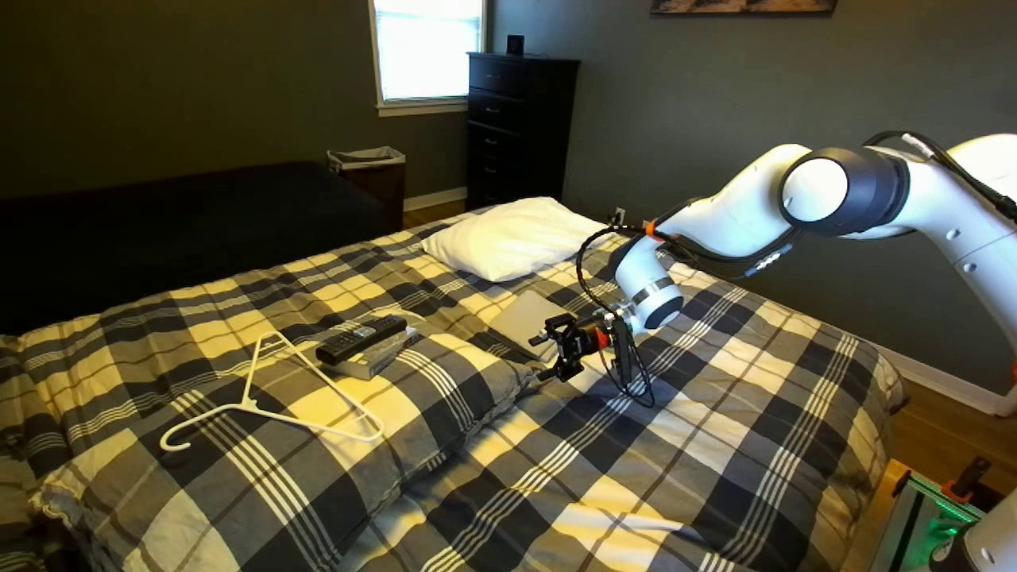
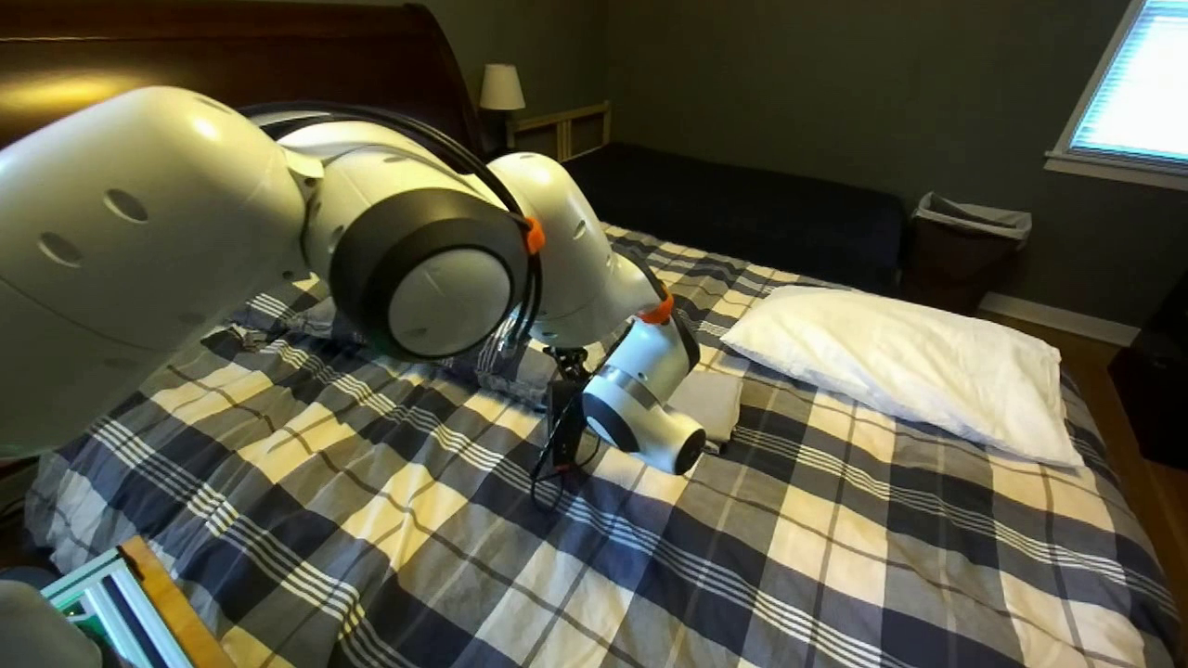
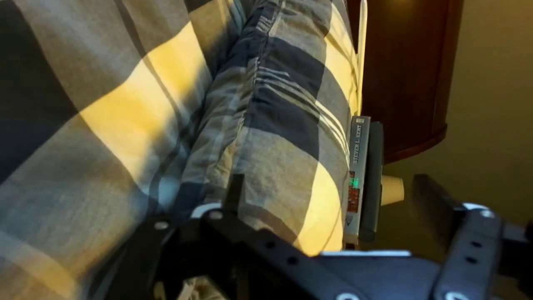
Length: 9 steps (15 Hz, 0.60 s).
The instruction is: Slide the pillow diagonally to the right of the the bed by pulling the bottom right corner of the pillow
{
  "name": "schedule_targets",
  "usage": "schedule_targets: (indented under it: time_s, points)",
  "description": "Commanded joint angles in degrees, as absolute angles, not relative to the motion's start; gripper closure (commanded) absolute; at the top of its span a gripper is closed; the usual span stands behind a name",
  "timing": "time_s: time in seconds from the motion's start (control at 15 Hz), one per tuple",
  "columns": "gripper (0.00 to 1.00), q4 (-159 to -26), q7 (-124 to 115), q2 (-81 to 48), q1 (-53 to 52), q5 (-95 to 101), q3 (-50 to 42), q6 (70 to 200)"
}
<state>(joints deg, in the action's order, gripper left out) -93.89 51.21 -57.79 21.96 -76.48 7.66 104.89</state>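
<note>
The white robot arm [image 1: 739, 206] reached in over the counter, which here was a wide bed [image 1: 763, 397] in black, grey, white and yellow plaid. Its end effector [image 1: 542, 357] hung low near the middle, right at a corner of the puffy plaid pillow [image 1: 326, 469]. The fingers [image 3: 234, 193] stood wide apart, one low by the pillow's seam and one higher up, and I saw nothing pinched between them. Whether the lower one touched the cloth, I couldn't tell.

That pillow lay toward the counter's edge at the wooden headboard [image 2: 278, 56]. On top of it sat a white hanger [image 1: 249, 404] and, nearer the end effector, a black remote [image 1: 357, 342] on a book [image 1: 380, 359] with "STEVEN L. KENT" along its spine. A flat grey thing [image 1: 531, 322] lay on the counter just past the end effector. Beyond that, the white pillow [image 1: 512, 237] rested near the far corner, where the foot edge met the edge along a dark, low piece of furniture [image 1: 199, 230]. A lined bin [image 1: 377, 179] stood off that same corner, and a black chest of drawers [image 1: 520, 127] rose near it, past the foot edge.
</note>
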Motion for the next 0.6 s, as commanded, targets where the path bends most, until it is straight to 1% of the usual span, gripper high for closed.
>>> schedule_targets:
  time_s: [0.0, 0.27, 0.53]
  points:
    - [0.00, -95.4, 45.2, -56.1, 17.3, -81.9, 3.3, 107.4]
    - [0.00, -93.0, 39.5, -57.2, 13.2, -90.1, 1.0, 116.4]
    - [0.00, -91.9, 29.1, -57.8, 8.8, -89.1, -2.0, 124.3]
